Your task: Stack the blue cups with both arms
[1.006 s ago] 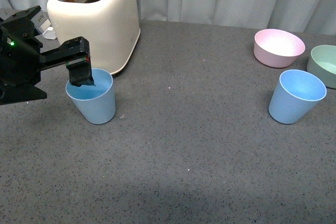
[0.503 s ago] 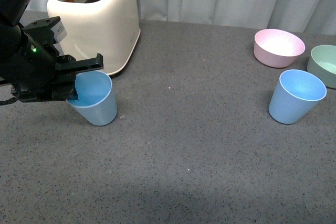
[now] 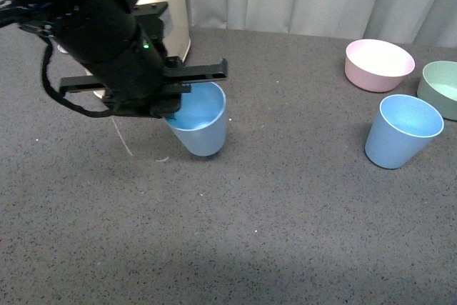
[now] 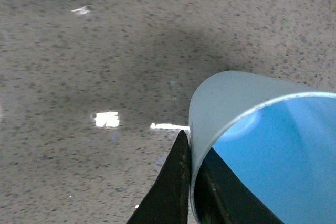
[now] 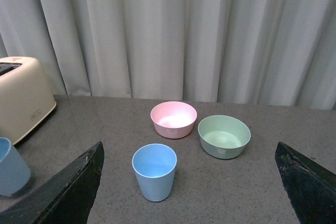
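Observation:
My left gripper point(image 3: 171, 108) is shut on the rim of a light-blue cup point(image 3: 200, 123), with one jaw inside and one outside the wall, as the left wrist view shows point(image 4: 191, 182). That cup point(image 4: 262, 145) is at the table's left middle. The second blue cup point(image 3: 402, 131) stands upright at the right, in front of the bowls. In the right wrist view it point(image 5: 154, 171) stands between my open right gripper's point(image 5: 189, 203) wide-spread jaws, well ahead of them. The held cup point(image 5: 11, 167) shows at that view's edge.
A cream toaster point(image 3: 168, 12) stands at the back left, mostly hidden by my left arm; it also shows in the right wrist view point(image 5: 23, 106). A pink bowl point(image 3: 379, 65) and a green bowl point(image 3: 440, 88) sit at the back right. Grey curtains hang behind the table.
My left arm has closed on the left cup and moved it rightward toward the table's middle. The right cup and bowls have not moved.

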You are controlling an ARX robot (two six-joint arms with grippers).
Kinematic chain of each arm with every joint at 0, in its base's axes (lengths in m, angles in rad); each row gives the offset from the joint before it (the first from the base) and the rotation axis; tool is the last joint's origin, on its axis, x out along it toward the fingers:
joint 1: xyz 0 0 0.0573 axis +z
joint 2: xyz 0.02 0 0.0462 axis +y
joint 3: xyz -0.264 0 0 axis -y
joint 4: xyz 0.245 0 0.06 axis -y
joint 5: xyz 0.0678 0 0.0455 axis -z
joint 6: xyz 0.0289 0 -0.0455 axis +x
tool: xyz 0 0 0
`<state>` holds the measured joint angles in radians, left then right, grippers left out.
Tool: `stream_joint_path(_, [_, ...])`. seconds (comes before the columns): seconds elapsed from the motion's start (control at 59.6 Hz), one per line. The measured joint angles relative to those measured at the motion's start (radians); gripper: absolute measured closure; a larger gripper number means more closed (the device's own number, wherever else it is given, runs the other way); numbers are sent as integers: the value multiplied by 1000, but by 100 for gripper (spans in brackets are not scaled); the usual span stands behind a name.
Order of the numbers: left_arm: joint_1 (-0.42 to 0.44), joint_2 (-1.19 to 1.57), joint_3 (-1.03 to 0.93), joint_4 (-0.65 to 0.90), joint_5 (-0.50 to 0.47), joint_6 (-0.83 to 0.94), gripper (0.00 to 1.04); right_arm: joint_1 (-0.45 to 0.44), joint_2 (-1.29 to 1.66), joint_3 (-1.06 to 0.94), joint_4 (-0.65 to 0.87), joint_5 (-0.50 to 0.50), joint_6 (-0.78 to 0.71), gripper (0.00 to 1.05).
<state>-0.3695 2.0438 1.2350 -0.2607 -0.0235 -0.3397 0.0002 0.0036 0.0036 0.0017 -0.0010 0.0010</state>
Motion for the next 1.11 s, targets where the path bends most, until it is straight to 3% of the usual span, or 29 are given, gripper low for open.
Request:
stream_joint_path(0.268, [-100, 108, 140, -59, 3, -61, 101, 0, 0, 0, 0, 0, 0, 10])
stream_joint_path(0.62, [-124, 159, 217, -101, 18, -93, 101, 0, 0, 0, 0, 0, 0, 10])
stream_joint_path(0.972, [-124, 133, 215, -79, 37, -127, 44, 0, 0, 0, 0, 0, 0, 10])
stream_joint_path(1.107, [-124, 78, 198, -72, -31, -121, 24, 0, 0, 0, 0, 0, 0, 10])
